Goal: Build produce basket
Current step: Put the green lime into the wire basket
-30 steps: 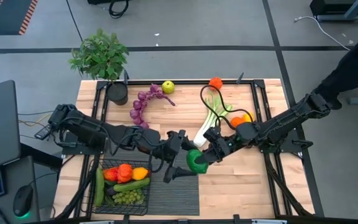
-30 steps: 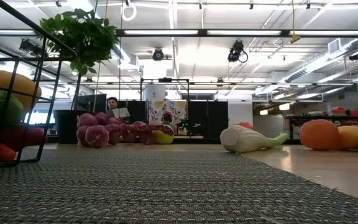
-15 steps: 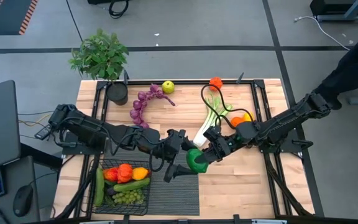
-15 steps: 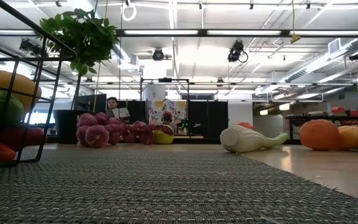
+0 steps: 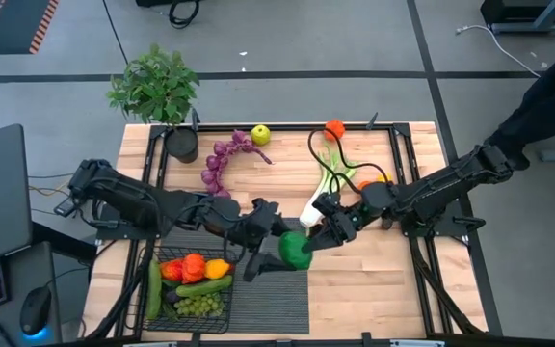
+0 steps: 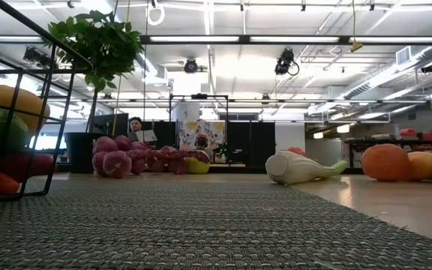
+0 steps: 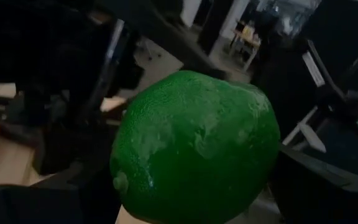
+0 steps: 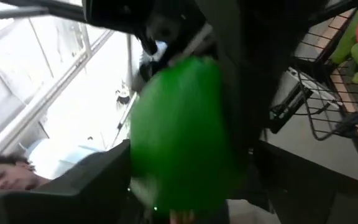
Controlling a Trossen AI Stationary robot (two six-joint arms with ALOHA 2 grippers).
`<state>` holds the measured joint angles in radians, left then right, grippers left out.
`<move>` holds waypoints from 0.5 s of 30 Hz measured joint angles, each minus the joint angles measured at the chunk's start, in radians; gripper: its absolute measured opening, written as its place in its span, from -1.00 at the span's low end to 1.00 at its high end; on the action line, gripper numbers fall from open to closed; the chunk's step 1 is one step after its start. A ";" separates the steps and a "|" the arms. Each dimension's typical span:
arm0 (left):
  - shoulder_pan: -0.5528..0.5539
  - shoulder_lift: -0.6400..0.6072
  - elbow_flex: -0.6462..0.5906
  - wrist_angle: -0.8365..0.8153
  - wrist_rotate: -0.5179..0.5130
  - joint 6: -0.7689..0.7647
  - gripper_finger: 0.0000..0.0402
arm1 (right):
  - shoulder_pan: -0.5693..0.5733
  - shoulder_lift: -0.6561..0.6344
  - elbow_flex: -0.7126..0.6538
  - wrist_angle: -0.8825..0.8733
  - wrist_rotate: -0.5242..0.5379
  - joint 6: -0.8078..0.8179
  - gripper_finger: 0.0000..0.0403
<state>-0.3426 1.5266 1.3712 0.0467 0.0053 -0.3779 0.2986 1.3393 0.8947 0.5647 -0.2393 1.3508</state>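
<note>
While both my arms meet mid-worktop (image 5: pixel 374 289), green lime-like fruit (image 5: pixel 295 250) sits between them, above ribbed mat's (image 5: pixel 282 299) edge. Left claw (image 5: pixel 276 249) against fruit; in left wrist view fruit fills sight, so claw seems closed on it. Right claw (image 5: pixel 324 234) just beside fruit; fingers spread open. Basket (image 5: pixel 227 313) at near-left corner, holding cucumbers (image 5: pixel 203 286), red pepper (image 5: pixel 193 264), lemon (image 5: pixel 218 268), green grapes (image 5: pixel 200 306). Purple onions (image 5: pixel 222 159), leek (image 5: pixel 324 183), oranges (image 5: pixel 333 128) lie loose farther back.
</note>
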 joint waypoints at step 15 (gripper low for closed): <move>-0.101 -0.203 0.007 -0.650 0.010 -0.065 0.67 | -0.027 0.003 -0.005 -0.213 -0.054 -0.020 0.67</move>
<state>-0.4435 1.3234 1.3777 -0.6029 0.0158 -0.4432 0.2714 1.3426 0.8898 0.3521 -0.2932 1.3304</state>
